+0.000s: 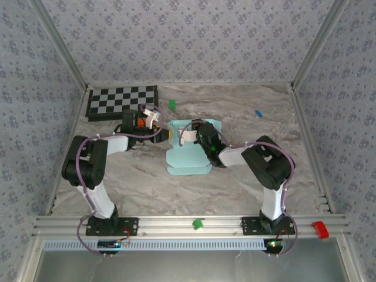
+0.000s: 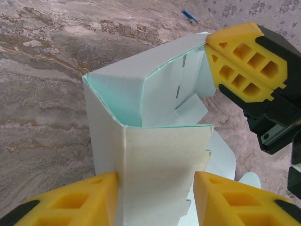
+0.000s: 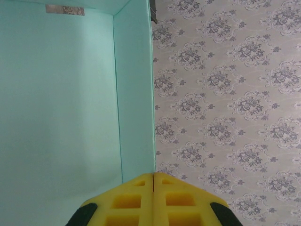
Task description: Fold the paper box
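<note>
The paper box [image 1: 188,157] is pale light-blue card, half raised at the middle of the table. In the left wrist view its walls [image 2: 122,89] stand upright around an open inside. My left gripper [image 2: 155,188] is open and straddles a near pale panel: the left finger [image 2: 89,197] touches the fold, and the right finger [image 2: 225,197] stands just off the panel's edge. My right gripper [image 3: 154,176] is shut on the thin edge of a box wall [image 3: 136,94]. From the left wrist it appears at the upper right [image 2: 210,51], pinching the far wall. From above, the left gripper is at the box's left side and the right one at its far wall.
A black-and-white checkerboard [image 1: 122,101] lies at the back left. A small green piece [image 1: 172,104] and a small blue piece [image 1: 257,113] lie on the marble table beyond the box. On the front rail sit a green piece [image 1: 197,224] and a red one [image 1: 319,229]. Patterned walls enclose the table.
</note>
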### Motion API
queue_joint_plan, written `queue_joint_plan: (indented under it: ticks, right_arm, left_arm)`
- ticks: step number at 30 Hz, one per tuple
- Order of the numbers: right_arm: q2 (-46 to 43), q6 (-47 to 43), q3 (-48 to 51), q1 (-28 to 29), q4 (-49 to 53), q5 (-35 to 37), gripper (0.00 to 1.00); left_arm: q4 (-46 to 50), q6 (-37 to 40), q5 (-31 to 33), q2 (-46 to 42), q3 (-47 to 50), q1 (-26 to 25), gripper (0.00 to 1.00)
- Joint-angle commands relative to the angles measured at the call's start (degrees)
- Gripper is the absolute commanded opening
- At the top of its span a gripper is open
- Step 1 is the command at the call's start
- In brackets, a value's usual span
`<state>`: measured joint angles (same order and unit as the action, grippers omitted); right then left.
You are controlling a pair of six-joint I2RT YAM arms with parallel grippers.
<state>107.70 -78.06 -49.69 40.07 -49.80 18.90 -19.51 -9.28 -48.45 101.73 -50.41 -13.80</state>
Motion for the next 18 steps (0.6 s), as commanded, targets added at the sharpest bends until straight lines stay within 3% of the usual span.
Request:
queue_joint_plan:
  ticks: [1,11,18]
  right_arm:
    - [1.38,-0.13,0.03,0.44,-1.91,1.14,0.0]
    - [1.53,-0.3,-0.05,0.53,-2.29,1.41,0.0]
    - [1.61,-0.28,0.55,0.87,-4.04,1.67,0.0]
  left_arm:
    - [0.72,1.18,0.36,1.42,-1.28,-1.37,0.46]
    - [1.77,2.11,5.29,2.67,-2.28,-3.79,0.52]
    - [1.51,2.07,12.94,3.03,-2.26,-5.68,0.51]
